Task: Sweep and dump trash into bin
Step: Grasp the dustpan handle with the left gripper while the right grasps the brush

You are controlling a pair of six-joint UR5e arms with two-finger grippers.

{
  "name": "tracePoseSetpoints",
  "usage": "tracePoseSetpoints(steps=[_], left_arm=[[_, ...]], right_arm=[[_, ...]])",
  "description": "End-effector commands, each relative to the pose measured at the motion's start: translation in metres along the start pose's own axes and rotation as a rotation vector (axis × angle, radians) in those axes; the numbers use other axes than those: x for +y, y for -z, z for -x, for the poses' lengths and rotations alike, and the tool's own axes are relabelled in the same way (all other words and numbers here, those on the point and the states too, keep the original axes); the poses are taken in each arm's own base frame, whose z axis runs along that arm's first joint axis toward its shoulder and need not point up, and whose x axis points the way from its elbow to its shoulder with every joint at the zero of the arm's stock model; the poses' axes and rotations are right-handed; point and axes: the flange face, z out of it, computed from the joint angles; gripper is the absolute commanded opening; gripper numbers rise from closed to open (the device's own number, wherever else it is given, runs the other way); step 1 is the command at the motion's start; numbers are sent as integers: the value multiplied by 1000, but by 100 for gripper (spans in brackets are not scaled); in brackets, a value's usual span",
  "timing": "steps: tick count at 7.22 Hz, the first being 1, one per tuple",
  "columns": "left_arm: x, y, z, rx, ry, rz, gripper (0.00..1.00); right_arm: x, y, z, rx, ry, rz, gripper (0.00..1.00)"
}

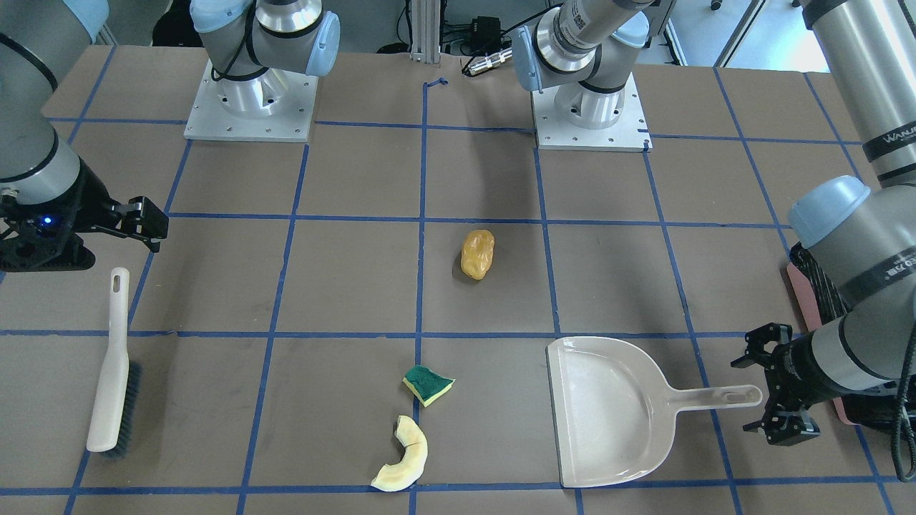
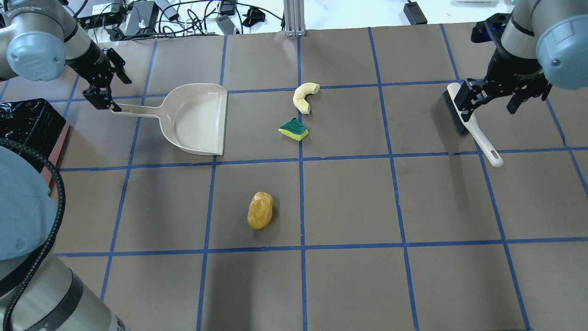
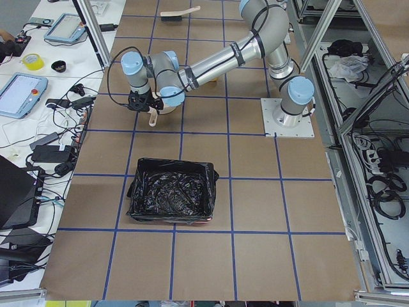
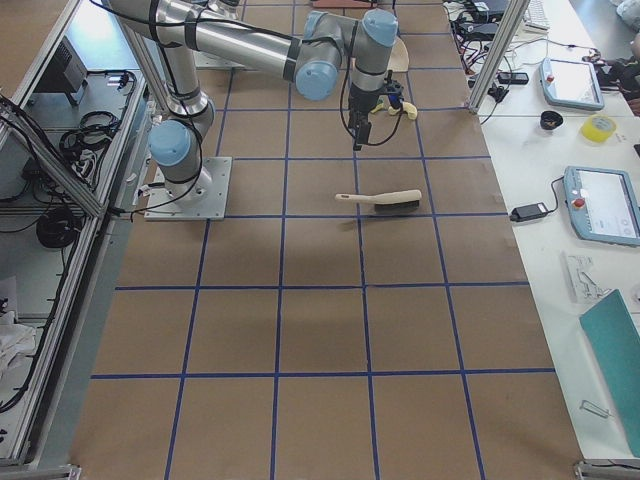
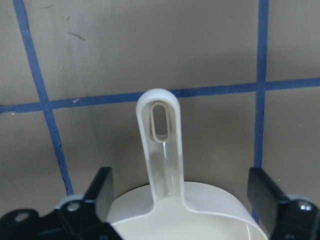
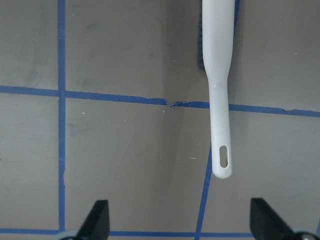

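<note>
The trash lies on the table: an orange-yellow lump [image 1: 477, 253] [image 2: 260, 210], a green-and-yellow sponge chunk [image 1: 428, 384] [image 2: 293, 129] and a pale cream curved slice [image 1: 404, 458] [image 2: 304, 95]. The bin [image 3: 171, 198] with its black bag stands by my left arm and shows partly in the overhead view [image 2: 27, 122]. My left gripper [image 1: 749, 392] [image 2: 118, 94] [image 5: 179, 175] is open, its fingers well above the beige dustpan's handle [image 5: 160, 145]. My right gripper [image 1: 159, 225] [image 2: 484, 105] [image 6: 178, 204] is open and empty above the brush [image 6: 218, 75].
The beige dustpan [image 1: 608, 411] [image 2: 197, 119] lies flat, mouth toward the sponge and slice. The white-handled brush [image 1: 111, 365] [image 2: 468, 124] lies on the table on my right. Blue tape lines grid the brown table. Cables lie beyond its far edge.
</note>
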Motion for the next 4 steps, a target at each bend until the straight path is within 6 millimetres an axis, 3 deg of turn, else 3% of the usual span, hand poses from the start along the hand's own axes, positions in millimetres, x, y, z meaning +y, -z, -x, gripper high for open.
tracePoseSetpoints(steps=[1, 3, 4], left_arm=[[-4, -9, 3, -15, 17, 24, 95], [-9, -24, 2, -34, 20, 23, 95], [-12, -29, 3, -29, 24, 21, 94]], right_arm=[[-1, -40, -9, 20, 35, -25, 100], [7, -62, -47, -6, 21, -16, 100], [1, -81, -52, -22, 17, 17, 100]])
